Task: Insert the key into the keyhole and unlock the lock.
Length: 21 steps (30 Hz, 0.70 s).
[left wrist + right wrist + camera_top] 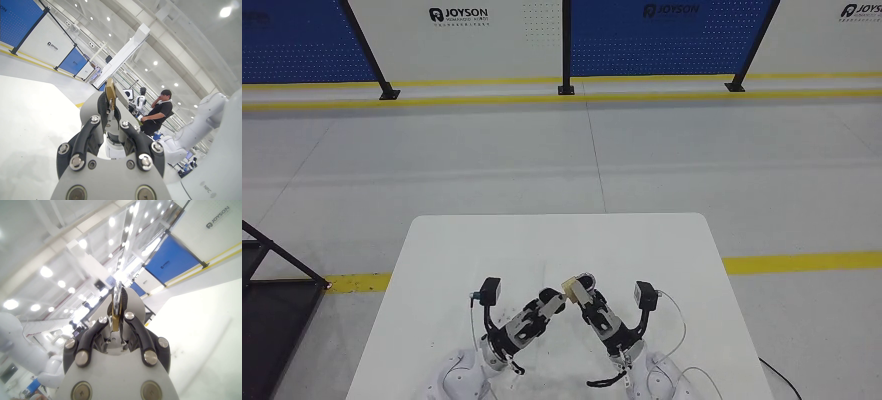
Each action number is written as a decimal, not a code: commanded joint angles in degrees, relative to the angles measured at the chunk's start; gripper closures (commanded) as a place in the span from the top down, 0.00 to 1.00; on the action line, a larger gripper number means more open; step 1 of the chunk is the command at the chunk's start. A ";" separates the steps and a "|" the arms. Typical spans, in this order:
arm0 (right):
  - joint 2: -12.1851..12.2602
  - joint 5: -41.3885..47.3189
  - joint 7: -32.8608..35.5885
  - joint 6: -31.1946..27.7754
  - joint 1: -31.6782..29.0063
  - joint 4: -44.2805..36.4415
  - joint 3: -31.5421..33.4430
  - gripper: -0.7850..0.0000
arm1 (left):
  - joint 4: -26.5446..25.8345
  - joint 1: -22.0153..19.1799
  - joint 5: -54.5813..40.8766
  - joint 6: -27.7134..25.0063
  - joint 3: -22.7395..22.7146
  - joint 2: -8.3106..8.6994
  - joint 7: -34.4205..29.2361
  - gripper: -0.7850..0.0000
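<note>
Low over the near part of the white table [542, 240], the two arms meet tip to tip. My right gripper [580, 288] [118, 306] is shut on the brass padlock [570, 286] [115, 320]. The lock's body sits between the fingers and its chromed shackle [117, 291] points outward. My left gripper [556, 299] [110, 107] is shut on a small silver key [110, 103] and sits right against the padlock [109, 90], seen edge-on. The fingers hide whether the key sits in the keyhole.
A black rack [267, 290] stands off the table's left side. The far half of the table is bare white surface. Blue and white barrier panels [662, 35] line the back behind yellow floor lines.
</note>
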 commanded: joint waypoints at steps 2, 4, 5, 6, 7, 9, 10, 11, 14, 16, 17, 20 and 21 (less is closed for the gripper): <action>-0.01 0.18 0.11 0.22 0.08 0.03 -0.08 0.00 | -0.14 -0.05 -0.11 0.30 0.15 0.00 -0.40 0.13; -0.02 0.18 0.09 0.36 0.15 0.05 -0.10 0.00 | -0.20 -0.09 -0.03 0.40 0.12 0.01 -0.54 0.02; -0.03 0.20 0.08 0.45 0.15 0.08 -0.13 0.00 | -0.25 -0.09 0.07 0.43 0.12 0.02 -0.60 0.00; -0.03 0.16 0.16 0.53 0.19 0.08 -0.16 0.00 | -0.28 -0.07 0.19 0.50 0.06 0.02 -0.56 0.00; -0.03 0.17 0.17 0.57 0.21 0.07 -0.17 0.00 | -0.33 -0.06 0.40 0.61 -0.03 0.03 -0.50 0.00; -0.03 0.24 0.20 0.66 0.21 0.09 -0.20 0.00 | -0.64 0.06 1.86 1.40 -0.54 0.03 0.13 0.00; -0.04 0.28 0.23 0.72 0.22 0.07 -0.22 0.00 | -0.90 0.28 2.72 1.76 -0.68 0.00 0.71 0.00; -0.04 0.31 0.26 0.75 0.23 0.04 -0.23 0.00 | -1.17 0.50 3.63 2.04 -0.80 -0.04 1.37 0.00; -0.02 0.29 0.37 1.04 0.21 -0.06 -0.22 0.00 | -2.07 1.19 7.69 3.58 -1.46 -0.21 4.29 0.00; 0.00 0.31 0.52 1.21 0.18 -0.10 -0.22 0.00 | -2.68 1.80 10.55 4.48 -1.40 -0.39 6.48 0.00; 0.00 0.34 0.57 1.24 0.17 -0.14 -0.22 0.00 | -2.90 2.03 11.69 4.86 -1.38 -0.48 7.63 0.00; 0.02 0.29 0.67 1.52 0.14 -0.22 -0.20 0.00 | -3.58 2.54 16.07 6.63 -1.61 -0.72 11.14 0.00; 0.03 0.36 0.71 1.62 0.11 -0.23 -0.21 0.00 | -3.83 2.77 17.89 7.46 -1.66 -0.79 12.43 0.00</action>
